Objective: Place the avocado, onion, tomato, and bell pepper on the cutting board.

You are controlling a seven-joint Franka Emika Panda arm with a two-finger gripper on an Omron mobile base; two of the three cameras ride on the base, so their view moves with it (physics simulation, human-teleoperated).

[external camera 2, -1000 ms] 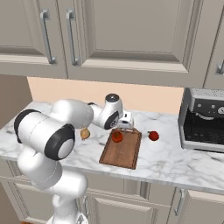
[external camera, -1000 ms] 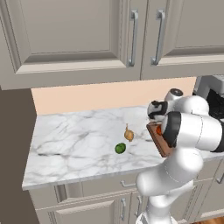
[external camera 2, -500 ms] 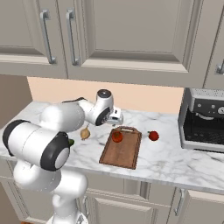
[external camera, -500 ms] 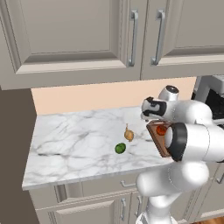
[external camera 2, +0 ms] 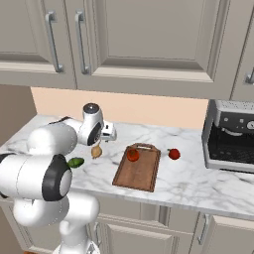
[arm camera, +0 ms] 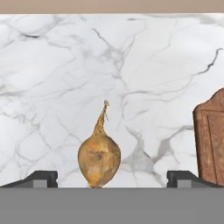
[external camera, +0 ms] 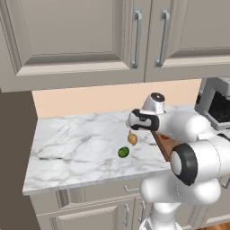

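Note:
The tan onion lies on the marble counter, its stem tip pointing away from the hand. My gripper hangs just above it, open, with one fingertip on each side. The base views show the onion under the gripper. The dark-green avocado rests on the counter near the onion. On the far end of the cutting board sits the red-orange tomato. The red bell pepper lies on the counter right of the board.
A coffee machine stands at the counter's right end. Wall cabinets hang over the counter and a peach backsplash runs behind it. Bare marble stretches left of the onion.
The hand has swung left, from above the board's far end where the tomato sits, to just over the onion. The vegetables and the board have stayed put.

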